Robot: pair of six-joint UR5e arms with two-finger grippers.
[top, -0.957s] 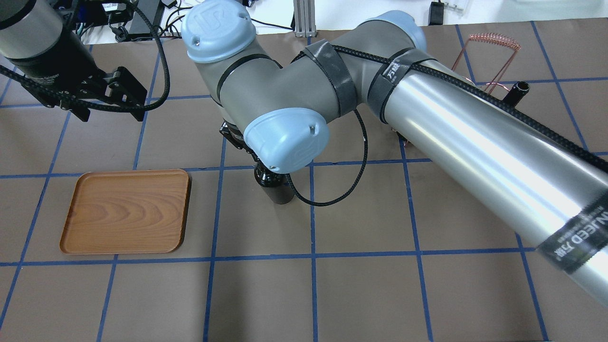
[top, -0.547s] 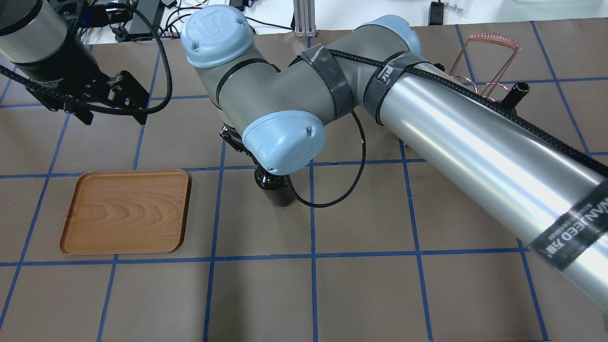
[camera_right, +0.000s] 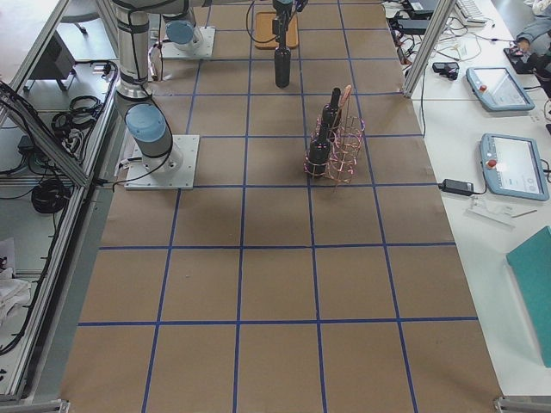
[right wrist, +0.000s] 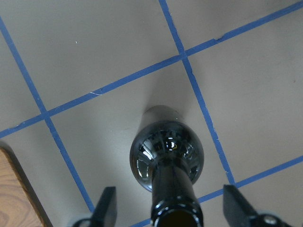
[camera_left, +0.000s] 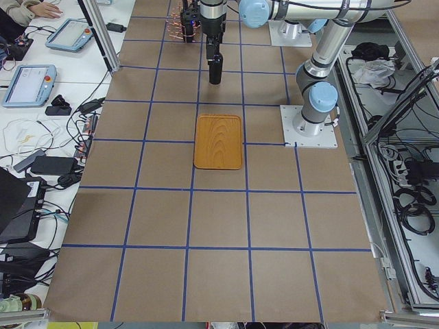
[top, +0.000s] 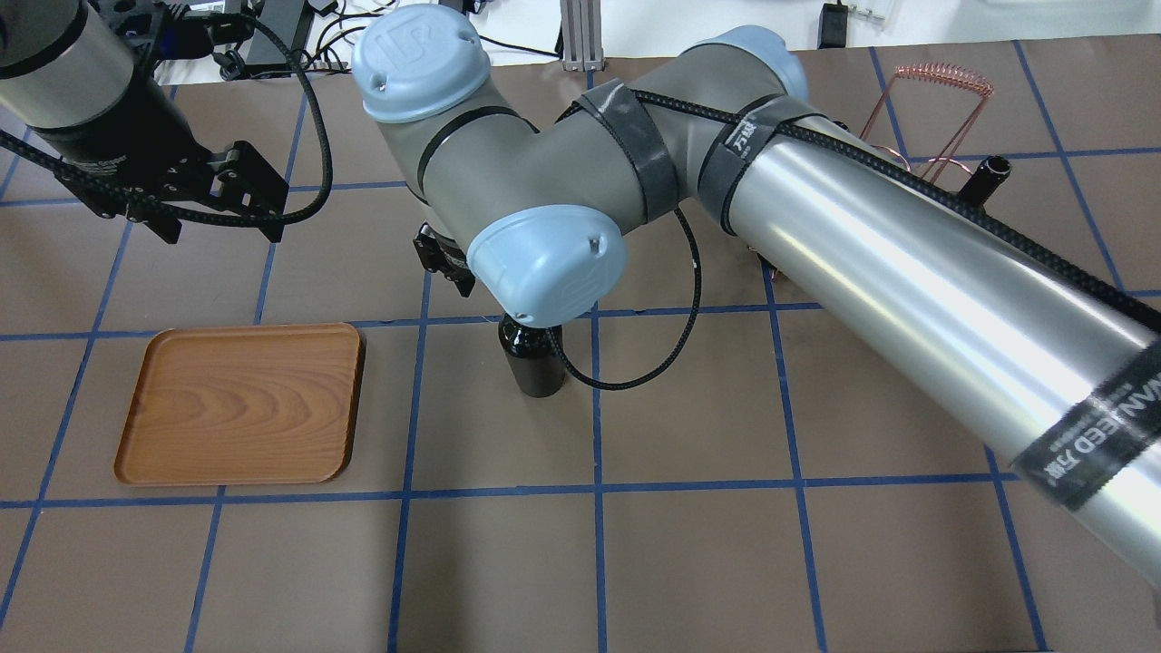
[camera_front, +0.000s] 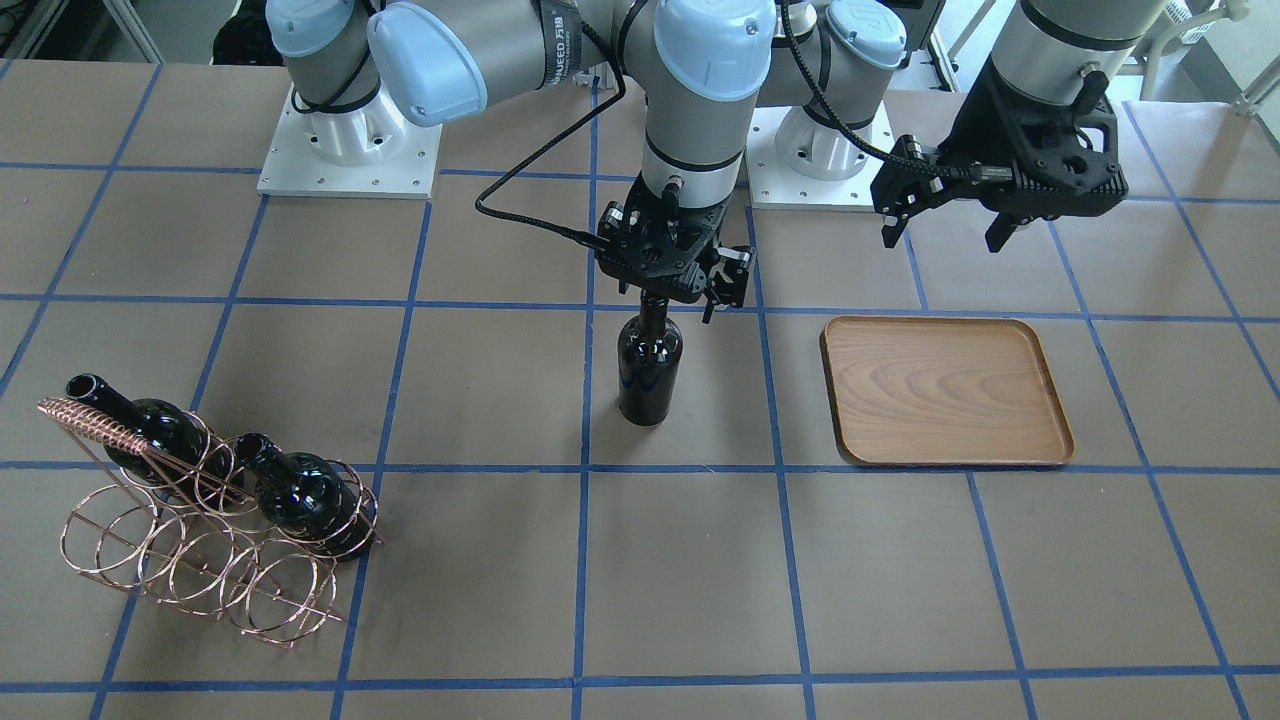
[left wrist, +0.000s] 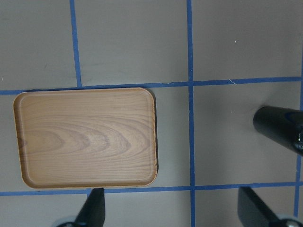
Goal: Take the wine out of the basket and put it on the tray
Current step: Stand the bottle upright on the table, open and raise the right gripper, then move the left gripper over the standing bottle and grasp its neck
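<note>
1. The wine bottle (camera_front: 649, 370) stands upright on the brown papered surface (camera_front: 500, 600). It is close to a crossing of blue tape lines, with its open neck pointing straight up.
2. The right gripper (right wrist: 170, 201) hangs directly over the bottle's mouth. Its jaws are spread wide, one on each side of the neck, and neither touches the glass.
3. The wooden tray (top: 240, 404) lies flat on the surface to the left of the bottle, apart from it.
4. The left gripper (left wrist: 171, 194) hangs high by the tray with its jaws spread. In its wrist view, one jaw tip lines up with the tray's long edge, and the bottle shows at the right margin.
5. The copper wire rack (camera_front: 200, 560) sits far to the right, well apart from the standing bottle.
6. An outer bottle (camera_front: 150, 430) and an inner bottle (camera_front: 300, 490), both glossy black, lie tilted in the rack's rings with their necks raised.
7. A coiled-wire bar (camera_front: 85, 420) runs along the rack's upper edge, just beside the outer bottle's neck.
</note>
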